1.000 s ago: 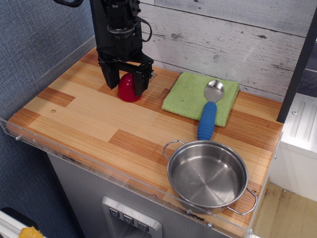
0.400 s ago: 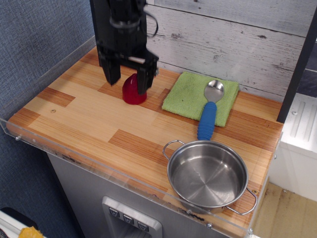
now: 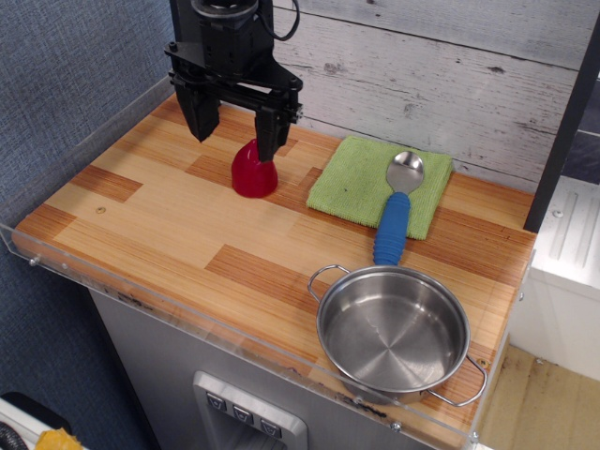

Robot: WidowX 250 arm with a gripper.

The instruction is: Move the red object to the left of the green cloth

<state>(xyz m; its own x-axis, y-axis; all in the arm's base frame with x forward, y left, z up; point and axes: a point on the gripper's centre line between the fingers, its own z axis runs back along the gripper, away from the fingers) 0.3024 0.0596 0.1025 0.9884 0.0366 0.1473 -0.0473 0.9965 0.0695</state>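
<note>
The red object [image 3: 254, 173] is a glossy deep-red rounded lump. It stands on the wooden table just left of the green cloth [image 3: 375, 183], with a small gap between them. My gripper [image 3: 234, 139] is black and hangs above the red object with its jaws wide open. Its right finger [image 3: 267, 136] covers the top of the red object from this view; the left finger [image 3: 201, 117] is well to the object's left. The gripper holds nothing.
A blue-handled metal spoon [image 3: 396, 211] lies on the cloth's right half, its handle reaching toward the front. A steel pan [image 3: 392, 331] stands at the front right. A clear plastic rim [image 3: 187, 314] runs along the table's front and left edges. A plank wall stands behind.
The gripper has opened wide and risen off the red object, which now stands free on the table a little to the right of where it was.
</note>
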